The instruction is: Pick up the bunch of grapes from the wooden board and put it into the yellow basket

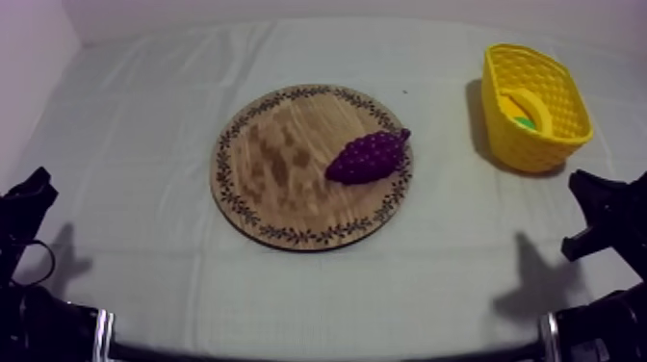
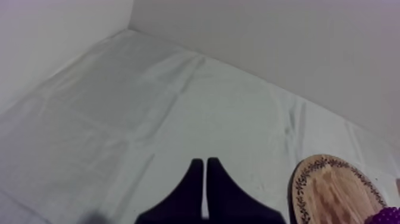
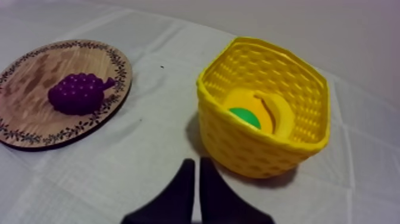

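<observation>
Grey-white cloth-covered table (image 1: 144,96), bearing the round wooden board (image 1: 279,164) with patterned rim. Woven yellow basket (image 1: 528,144): right of the board, apart from it. Purple bunch of grapes (image 1: 366,157): on the board's right part, reaching its rim. My left gripper (image 2: 205,162) and my right gripper (image 3: 197,162): fingers together, empty, off the board.

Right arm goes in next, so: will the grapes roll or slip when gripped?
Probably stiff: the bunch of grapes reads as one moulded lump, not loose berries. Its bumpy surface should offer some grip. It lies on its side on the wooden board, tapered at one end, so a push may pivot it rather than roll it.
</observation>
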`<action>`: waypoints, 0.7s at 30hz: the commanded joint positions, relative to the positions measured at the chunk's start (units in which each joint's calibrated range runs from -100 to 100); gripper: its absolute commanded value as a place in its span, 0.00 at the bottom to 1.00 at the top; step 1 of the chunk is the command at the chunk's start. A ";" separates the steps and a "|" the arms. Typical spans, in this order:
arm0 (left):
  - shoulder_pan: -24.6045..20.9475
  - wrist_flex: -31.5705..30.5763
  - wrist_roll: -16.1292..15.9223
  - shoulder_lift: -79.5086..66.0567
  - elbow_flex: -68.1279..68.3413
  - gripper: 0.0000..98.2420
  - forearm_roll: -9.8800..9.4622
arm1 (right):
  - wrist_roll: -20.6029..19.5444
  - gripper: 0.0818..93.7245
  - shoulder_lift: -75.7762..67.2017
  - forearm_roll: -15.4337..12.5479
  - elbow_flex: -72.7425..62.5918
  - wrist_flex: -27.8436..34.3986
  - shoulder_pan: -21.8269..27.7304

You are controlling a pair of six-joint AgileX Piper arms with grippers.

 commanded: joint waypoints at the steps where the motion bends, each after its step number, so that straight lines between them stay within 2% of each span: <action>1: -0.01 0.03 0.00 0.03 0.04 0.00 0.01 | 0.02 0.00 -0.04 0.00 0.03 -0.02 0.00; 14: -0.01 0.03 0.00 0.03 0.04 0.00 0.01 | 0.09 0.00 -0.04 0.00 0.03 -0.02 -0.26; 21: -0.01 0.03 0.00 0.03 0.04 0.00 0.01 | -0.61 0.00 -0.04 0.58 -0.38 2.99 -4.97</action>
